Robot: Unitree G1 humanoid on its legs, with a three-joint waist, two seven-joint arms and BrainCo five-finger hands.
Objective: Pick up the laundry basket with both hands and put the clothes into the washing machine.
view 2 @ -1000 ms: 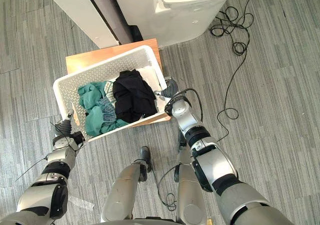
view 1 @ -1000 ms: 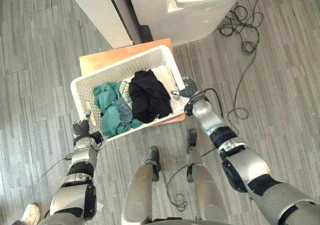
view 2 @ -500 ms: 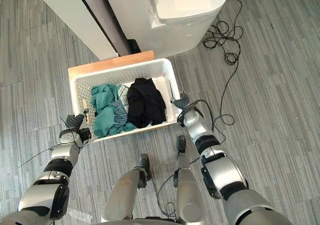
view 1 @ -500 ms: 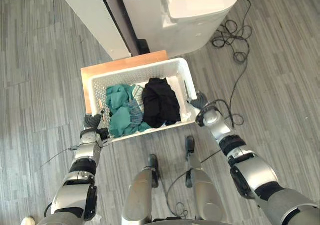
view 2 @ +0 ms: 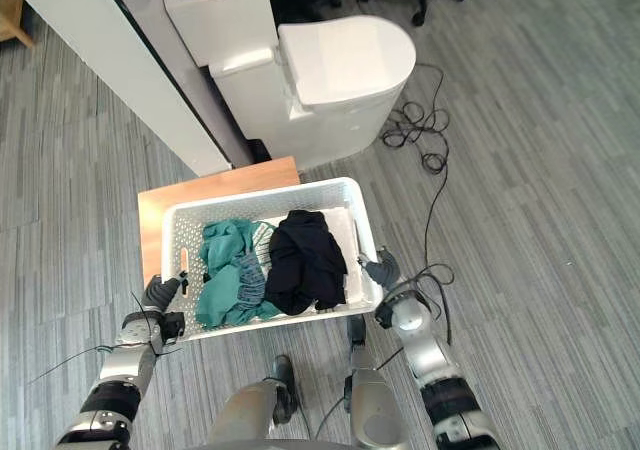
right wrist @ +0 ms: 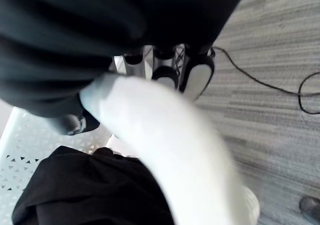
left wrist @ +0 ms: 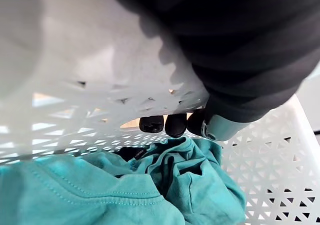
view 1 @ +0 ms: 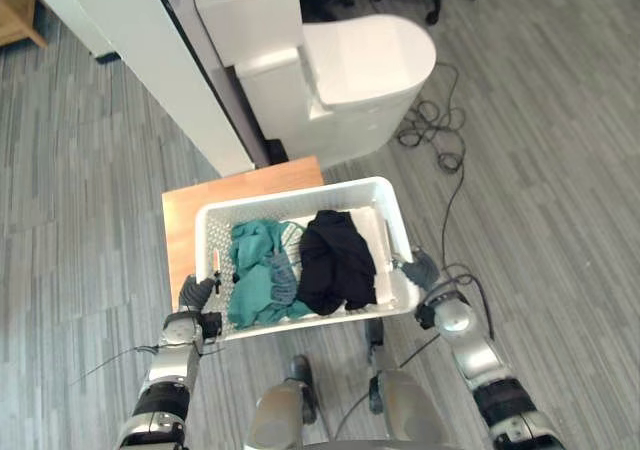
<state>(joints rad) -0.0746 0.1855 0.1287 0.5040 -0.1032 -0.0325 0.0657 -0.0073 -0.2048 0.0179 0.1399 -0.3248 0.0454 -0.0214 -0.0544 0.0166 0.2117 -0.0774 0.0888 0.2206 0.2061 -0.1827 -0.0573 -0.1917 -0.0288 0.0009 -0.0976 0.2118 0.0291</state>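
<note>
Left hand (view 1: 196, 296) and right hand (view 1: 421, 269) are gripping the short ends of the laundry basket (view 1: 290, 201), long axis running between them

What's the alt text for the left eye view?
Seen from above, a white laundry basket is gripped at its short ends by the left hand and right hand, with teal clothes and a black garment inside. It partly covers a wooden board; a white toilet, lid closed, stands beyond on grey plank floor.
</note>
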